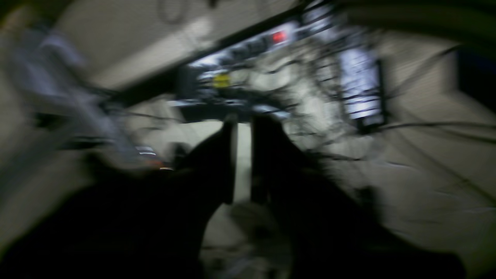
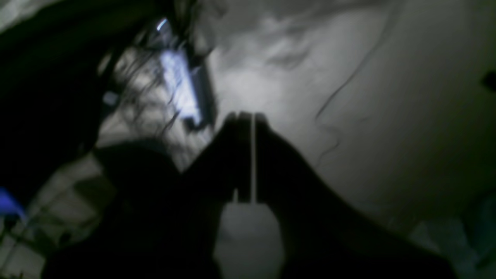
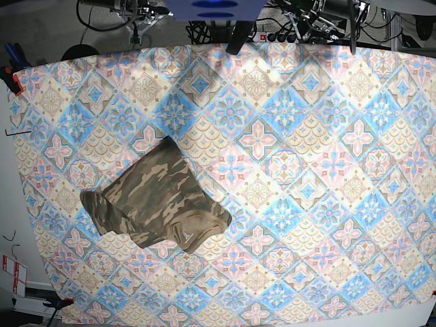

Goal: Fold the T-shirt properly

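Note:
The camouflage T-shirt (image 3: 160, 201) lies bunched and partly folded on the left-centre of the patterned tablecloth (image 3: 306, 170) in the base view. A sleeve sticks out at its left end. Neither gripper is near it; both wrist views point away from the table and do not show the shirt. My left gripper (image 1: 243, 122) is empty, its dark fingers almost together with a narrow gap, and the view is blurred. My right gripper (image 2: 248, 115) is empty, with its fingers pressed together to a thin slit.
A dark arm part (image 3: 238, 37) hangs over the table's back edge. Cables and a power strip (image 1: 248, 46) lie on the floor behind. Red clamps (image 3: 10, 78) hold the cloth at the left edge.

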Controlling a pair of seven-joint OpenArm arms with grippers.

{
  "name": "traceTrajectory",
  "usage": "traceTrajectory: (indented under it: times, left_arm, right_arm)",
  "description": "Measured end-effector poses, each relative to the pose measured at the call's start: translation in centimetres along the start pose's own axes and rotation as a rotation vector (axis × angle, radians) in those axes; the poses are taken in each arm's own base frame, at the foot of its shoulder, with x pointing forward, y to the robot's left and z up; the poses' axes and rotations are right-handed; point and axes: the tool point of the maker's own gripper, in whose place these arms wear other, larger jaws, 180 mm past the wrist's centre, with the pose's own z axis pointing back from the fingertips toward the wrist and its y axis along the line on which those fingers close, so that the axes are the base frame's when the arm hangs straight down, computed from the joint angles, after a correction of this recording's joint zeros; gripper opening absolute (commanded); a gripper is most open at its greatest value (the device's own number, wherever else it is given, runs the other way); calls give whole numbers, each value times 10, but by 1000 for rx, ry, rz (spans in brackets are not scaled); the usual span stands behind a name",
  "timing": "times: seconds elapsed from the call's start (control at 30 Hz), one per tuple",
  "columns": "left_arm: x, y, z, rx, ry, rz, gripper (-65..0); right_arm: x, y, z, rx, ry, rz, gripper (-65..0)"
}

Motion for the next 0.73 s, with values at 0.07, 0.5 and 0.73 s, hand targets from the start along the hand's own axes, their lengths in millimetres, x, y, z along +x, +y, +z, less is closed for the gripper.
traceTrajectory:
  times: [0.07, 0.5, 0.73]
  left_arm:
    - [6, 2, -1, -2, -14, -21, -584]
    - [14, -19, -3, -32, -26, -13, -584]
    - [24, -40, -5, -60, -44, 1, -584]
  right_arm:
    - [1, -1, 0, 1, -1, -1, -635]
    - [8, 23, -2, 35, -3, -3, -635]
    - [-1, 28, -1, 45, 16, -3, -635]
